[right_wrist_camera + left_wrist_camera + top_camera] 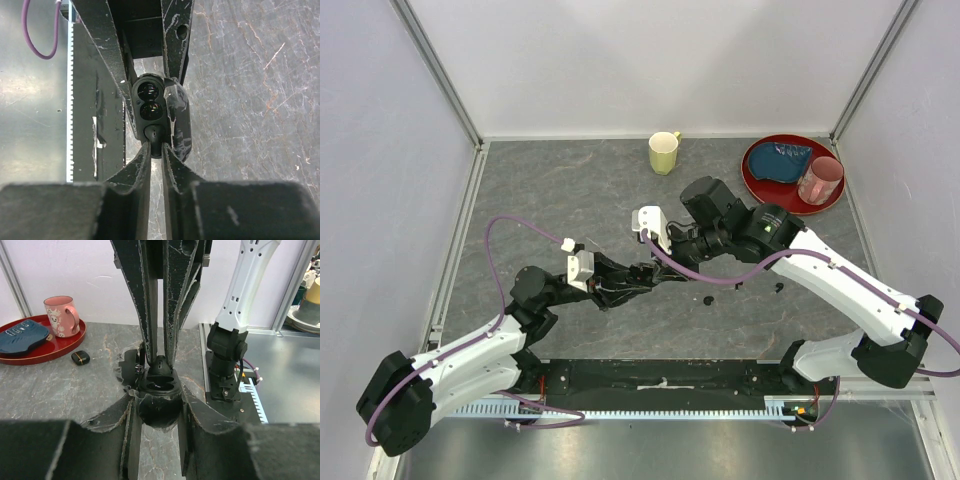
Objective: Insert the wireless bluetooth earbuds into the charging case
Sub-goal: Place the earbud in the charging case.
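The case (149, 100) is clamped by the left end effector (159, 407); an earbud (154, 134) is pinched by the right end effector (156, 149) at its 6 o'clock end. Released crooked, it'd probably get flicked out.

Your workspace: a grey table (570, 190) boxed in by pale walls.
You look down on a dark, marbled top with fine light veins. A plain white back wall (660, 60) closes the far side, and a left wall (370, 200) and right wall (920, 180) of the same pale tone close the flanks. Two aluminium posts (438, 70) rise slanting from the far corners, and metal rails edge the top. Along your near edge runs a brushed metal strip (650, 445) with a dull sheen, and a toothed rail (650, 411) lies just behind it. The light you get is soft and even, and shadows on the top are faint. At the back stand a yellow mug (664, 153) and a red tray (767, 188).
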`<action>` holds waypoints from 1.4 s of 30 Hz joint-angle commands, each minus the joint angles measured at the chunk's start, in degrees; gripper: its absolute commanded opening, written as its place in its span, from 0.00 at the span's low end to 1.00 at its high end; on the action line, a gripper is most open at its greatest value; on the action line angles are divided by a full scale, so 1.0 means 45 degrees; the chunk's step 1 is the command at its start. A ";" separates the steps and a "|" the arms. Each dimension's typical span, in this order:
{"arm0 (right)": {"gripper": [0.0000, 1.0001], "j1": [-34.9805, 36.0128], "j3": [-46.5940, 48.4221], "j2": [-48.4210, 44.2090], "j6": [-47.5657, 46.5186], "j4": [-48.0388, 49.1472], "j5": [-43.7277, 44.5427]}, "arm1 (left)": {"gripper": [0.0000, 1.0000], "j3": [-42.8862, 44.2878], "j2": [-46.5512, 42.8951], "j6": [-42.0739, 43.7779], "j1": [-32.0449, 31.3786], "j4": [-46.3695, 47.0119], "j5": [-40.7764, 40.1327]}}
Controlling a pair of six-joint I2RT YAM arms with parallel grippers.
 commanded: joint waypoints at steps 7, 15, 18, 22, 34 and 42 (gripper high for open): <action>0.34 0.0117 0.0446 -0.0433 0.0001 0.0398 0.0952 | 0.02 0.0086 -0.0130 0.0364 0.0002 0.1039 -0.0520; 0.38 0.0098 0.0017 -0.1585 0.0411 0.2096 0.1186 | 0.02 0.0067 -0.0091 0.0364 0.0002 0.0922 -0.0560; 0.41 0.0098 -0.0315 -0.2132 0.0586 0.2741 0.1265 | 0.02 0.0028 -0.0188 0.0403 0.0002 0.0844 -0.0657; 0.49 0.0078 -0.0628 -0.2660 0.1152 0.3327 0.1732 | 0.02 -0.0070 -0.0422 0.0462 0.0022 0.0727 -0.0968; 0.58 -0.0214 -0.1408 -0.2971 0.4393 0.3836 0.7179 | 0.02 -0.0324 -0.0871 0.0677 0.0002 0.0531 -0.1673; 0.62 -0.3741 -0.3146 -0.4086 0.7459 0.4403 0.7909 | 0.02 -0.0578 -0.1243 0.0735 0.0002 0.0415 -0.2083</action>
